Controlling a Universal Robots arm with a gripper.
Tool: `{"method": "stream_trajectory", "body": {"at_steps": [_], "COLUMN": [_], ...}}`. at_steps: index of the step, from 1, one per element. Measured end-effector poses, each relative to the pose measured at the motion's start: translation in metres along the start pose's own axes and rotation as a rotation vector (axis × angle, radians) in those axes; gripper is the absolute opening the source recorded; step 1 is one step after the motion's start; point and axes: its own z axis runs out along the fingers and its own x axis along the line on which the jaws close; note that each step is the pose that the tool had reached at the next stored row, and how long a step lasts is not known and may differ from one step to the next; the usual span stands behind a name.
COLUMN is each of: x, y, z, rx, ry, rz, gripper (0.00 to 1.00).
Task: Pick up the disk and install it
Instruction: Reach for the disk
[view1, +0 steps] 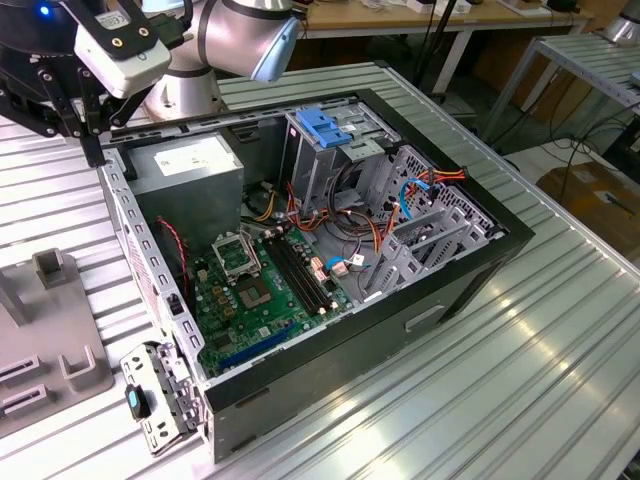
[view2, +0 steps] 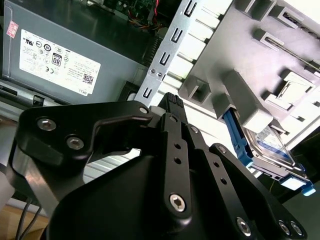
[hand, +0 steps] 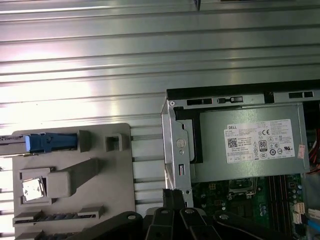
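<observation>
— So, which step does the entry record?

— Approach, ahead of any pick; that is a judgement from the layout. The open computer case lies on the ribbed metal table. A grey fixture plate sits just beside the case, on the exterior view's left. The disk stands on edge in a slot of that plate, its blue frame showing along the edge. Nothing touches it, and it is not yet installed.

— Where is the arm?

— The gripper hangs over the case's corner next to the power supply. In the first wrist view its tip lies over the case's sheet-metal edge, between supply and plate. It is well apart from the disk.

— Claw state?

— In both wrist views the jaws are drawn together to a single tip. Nothing is held and nothing is in contact.

— What would a pick call for?

— Judgement only: the jaws would have to open first, then line up across the disk's flat faces. They would also need to stay clear of the grey posts of the slot. The margin there looks narrow.
</observation>
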Motion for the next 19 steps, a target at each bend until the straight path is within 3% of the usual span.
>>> {"method": "stream_trajectory", "body": {"at_steps": [10,19], "x": [0.0002,0.0175], "y": [0.0000,-0.0012], "z": [0.0000,-0.0001], "rx": [0.0000,0.0000], "ry": [-0.0001,0.0000], "rz": [0.000,0.000], "gripper": [0.11,0.11]}}
